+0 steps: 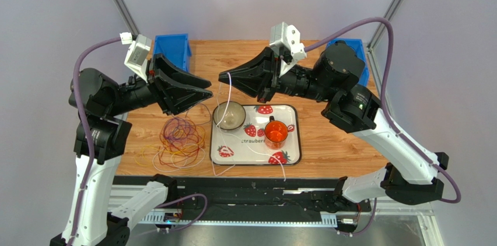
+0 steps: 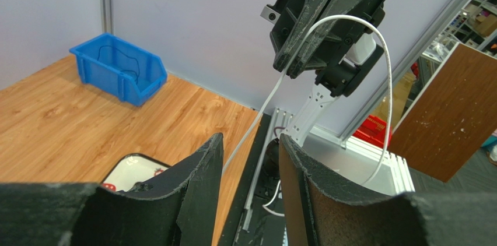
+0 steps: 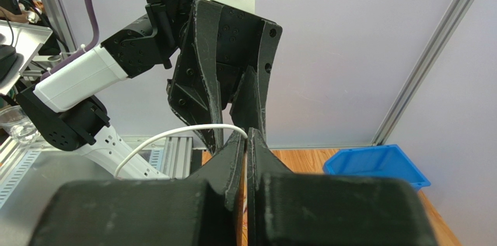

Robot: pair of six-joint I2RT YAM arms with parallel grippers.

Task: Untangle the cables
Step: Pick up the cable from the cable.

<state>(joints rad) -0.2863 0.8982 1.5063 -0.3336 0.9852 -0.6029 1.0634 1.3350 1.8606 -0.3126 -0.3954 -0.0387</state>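
Loose cables [image 1: 178, 138], thin wire loops in yellow, orange, purple and dark tones, lie coiled in a heap on the wood-grain desk [image 1: 326, 147], toward its left near corner. Above them, the left gripper [image 1: 209, 88] has its textured black wedge fingers apart. The right gripper [image 3: 245, 132] has its fingers pressed together, clamping a smooth white cable [image 2: 382, 53] that arcs and hangs toward the glossy rounded tray [image 1: 239, 151].

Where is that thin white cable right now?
In the top view the white cable hangs from the shut right gripper, dropping toward the bowl on the strawberry tray, right of the tangled pile.
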